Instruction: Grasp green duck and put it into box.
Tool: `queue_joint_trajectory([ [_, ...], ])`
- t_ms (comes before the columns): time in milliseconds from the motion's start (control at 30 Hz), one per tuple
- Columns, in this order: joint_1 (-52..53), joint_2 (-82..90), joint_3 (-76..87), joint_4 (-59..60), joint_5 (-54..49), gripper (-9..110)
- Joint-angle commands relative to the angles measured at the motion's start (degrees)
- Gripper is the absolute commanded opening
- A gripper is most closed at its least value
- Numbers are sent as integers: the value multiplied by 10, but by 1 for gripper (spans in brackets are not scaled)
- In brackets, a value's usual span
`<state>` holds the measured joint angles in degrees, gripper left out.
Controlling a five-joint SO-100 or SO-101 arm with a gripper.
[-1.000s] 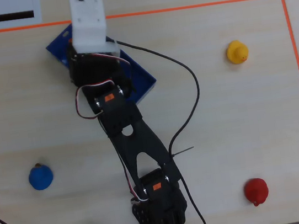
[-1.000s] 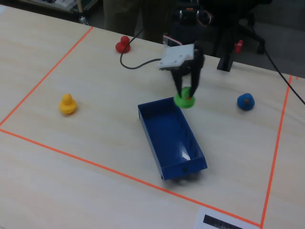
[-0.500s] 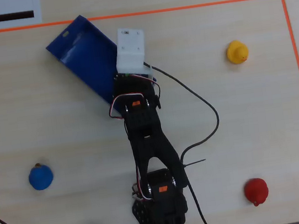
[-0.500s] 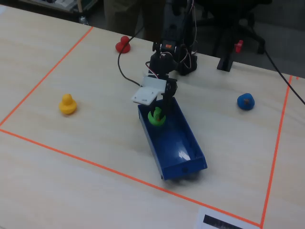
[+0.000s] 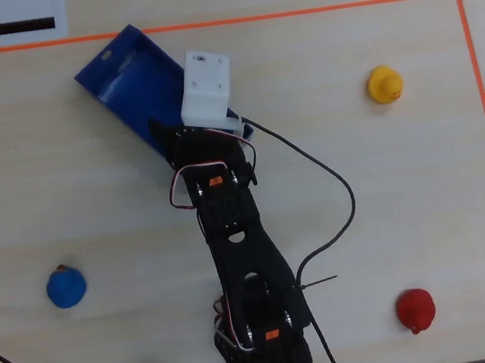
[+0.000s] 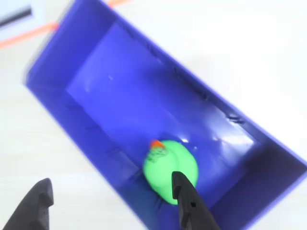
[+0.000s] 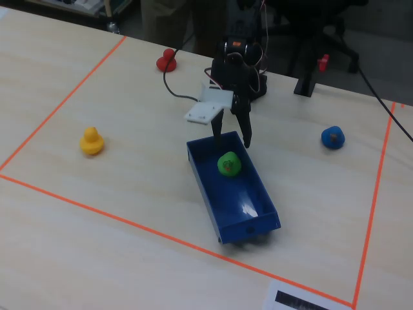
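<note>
The green duck (image 6: 168, 167) lies inside the blue box (image 6: 120, 91), near the end closest to the arm; it also shows in the fixed view (image 7: 228, 163) on the floor of the box (image 7: 251, 223). My gripper (image 6: 112, 189) is open and empty, above that end of the box, with one finger over the duck's edge and the other outside the box wall. In the fixed view the gripper (image 7: 231, 134) hangs just above the duck, apart from it. In the overhead view the arm hides the duck and part of the box (image 5: 119, 77).
A yellow duck (image 5: 384, 84), a red duck (image 5: 415, 309) and a blue duck (image 5: 66, 287) stand apart on the wooden table inside an orange tape border (image 5: 202, 24). A black cable (image 5: 334, 187) trails to the right of the arm.
</note>
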<state>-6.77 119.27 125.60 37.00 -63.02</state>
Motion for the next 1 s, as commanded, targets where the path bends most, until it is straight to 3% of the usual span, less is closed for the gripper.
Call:
queue_joint_trajectory([
  [0, 11, 60, -68, 53, 11, 14],
  [67, 26, 113, -75, 77, 6, 0],
  [400, 12, 506, 24, 222, -33, 0],
  [600, 62, 704, 161, 258, -35, 0],
  [767, 75, 705, 215, 350, -18, 0],
  [967, 81, 705, 393, 407, -83, 0],
])
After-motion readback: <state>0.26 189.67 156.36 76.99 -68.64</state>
